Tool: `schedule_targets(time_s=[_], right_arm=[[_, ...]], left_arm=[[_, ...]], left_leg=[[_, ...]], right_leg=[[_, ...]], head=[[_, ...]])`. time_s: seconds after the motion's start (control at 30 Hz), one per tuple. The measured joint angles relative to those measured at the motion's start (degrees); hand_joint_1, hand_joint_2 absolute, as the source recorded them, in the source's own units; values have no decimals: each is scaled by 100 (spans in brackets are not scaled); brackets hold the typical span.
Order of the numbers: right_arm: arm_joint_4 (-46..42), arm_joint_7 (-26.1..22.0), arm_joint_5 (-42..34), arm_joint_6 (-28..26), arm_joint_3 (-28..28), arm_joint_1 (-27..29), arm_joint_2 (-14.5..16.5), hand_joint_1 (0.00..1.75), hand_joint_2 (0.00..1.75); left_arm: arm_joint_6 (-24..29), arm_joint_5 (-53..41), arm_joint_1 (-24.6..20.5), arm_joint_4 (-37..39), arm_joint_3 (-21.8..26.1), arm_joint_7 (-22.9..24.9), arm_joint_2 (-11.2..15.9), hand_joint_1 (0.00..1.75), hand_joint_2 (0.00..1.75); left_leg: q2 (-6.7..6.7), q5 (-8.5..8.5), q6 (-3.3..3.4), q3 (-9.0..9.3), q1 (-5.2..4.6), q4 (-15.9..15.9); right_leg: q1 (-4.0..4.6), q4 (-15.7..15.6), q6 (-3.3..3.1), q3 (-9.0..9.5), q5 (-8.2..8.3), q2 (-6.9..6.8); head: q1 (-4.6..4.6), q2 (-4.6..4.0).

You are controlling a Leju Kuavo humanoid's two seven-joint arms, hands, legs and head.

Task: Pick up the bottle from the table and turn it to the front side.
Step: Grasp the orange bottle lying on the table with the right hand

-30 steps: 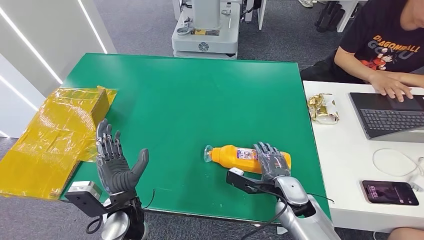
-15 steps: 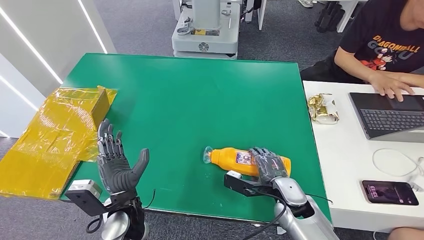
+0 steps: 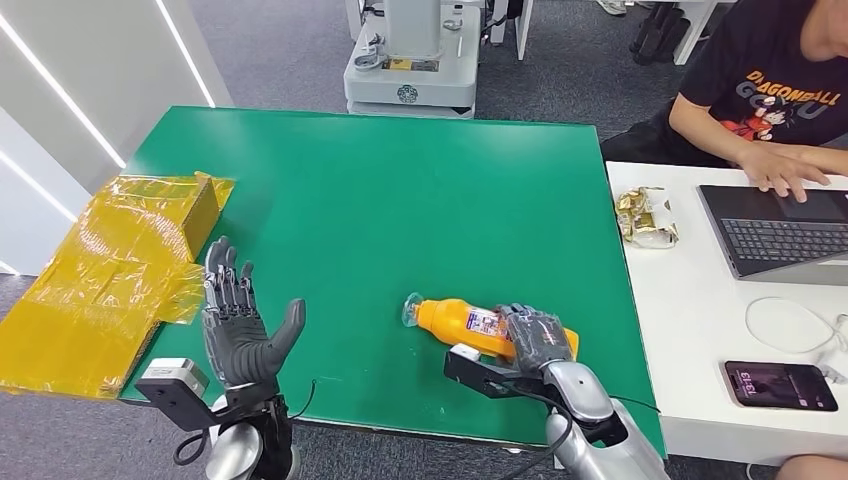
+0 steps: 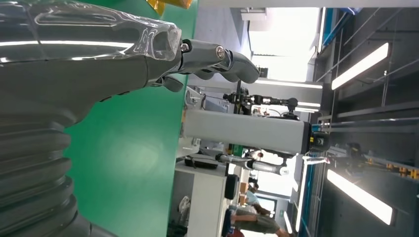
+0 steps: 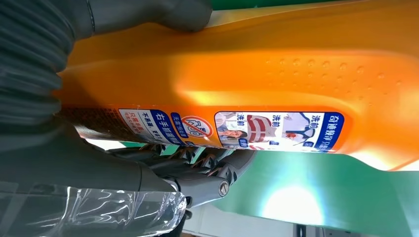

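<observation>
An orange bottle with a clear cap and a small printed label lies on its side near the front of the green table, cap toward the left. My right hand wraps around its thick end, fingers curled over the top. In the right wrist view the orange bottle sits against the palm, with the thumb on one side and the fingers on the other. My left hand stands upright and spread at the table's front left corner, holding nothing.
A crumpled yellow plastic-wrapped box lies at the table's left edge, beside my left hand. On a white desk to the right, a person types on a laptop; a snack packet and a phone lie there.
My right hand has closed around the bottle's thick end and drawn it slightly toward me and left, tilting it. The left hand has shifted a little to the right.
</observation>
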Motion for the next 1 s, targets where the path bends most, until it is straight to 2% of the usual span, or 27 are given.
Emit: schedule_targets(time_s=[0.23,0.4,0.47,0.53,0.63,0.77,0.9,1.0], right_arm=[[-425,-289,-80,-884,-129,214,196,175,175],[-639,-395,-153,-1052,-220,288,319,175,175],[-697,-666,-279,-1324,-266,328,360,175,175],[-780,-1043,-425,-1831,-320,366,443,175,175],[-931,-1287,-480,-2356,-377,404,567,175,175],[-1124,-1597,-328,-2855,-400,542,614,175,175],[-1268,-1951,-279,-3124,-398,676,652,175,175],[-1303,-2155,-315,-3262,-389,692,701,175,175]], left_arm=[[-61,-73,5,0,17,1,-50,0,175],[-70,-80,4,0,19,-3,-79,0,175],[-94,-79,3,1,19,-2,-83,0,175],[-129,-75,-3,2,19,-2,-88,0,175],[-217,-102,-19,16,18,17,-99,0,175],[-621,-289,-79,130,-41,201,-68,0,175],[-1310,-441,-230,282,-243,411,14,0,175],[-1624,-427,-390,416,-373,541,56,0,175]], left_leg=[[0,0,0,0,0,-1],[-1,0,0,-1,0,-1],[-1,0,0,-2,0,-1],[1,0,0,-1,0,0],[-1,0,0,1,0,0],[-1,0,0,0,0,0],[-1,0,0,-1,0,0],[0,0,0,-1,0,-1]], right_leg=[[0,0,0,-2,-1,0],[0,0,1,-2,-1,-1],[0,0,1,-2,-1,0],[0,0,1,-2,-1,1],[0,-1,2,-2,-2,-1],[0,-1,3,-3,-3,-1],[0,0,3,-3,-3,-1],[0,0,3,-2,-2,0]], head=[[-1,0],[0,0],[1,0],[0,0],[0,0],[-1,0],[0,0],[-1,0]])
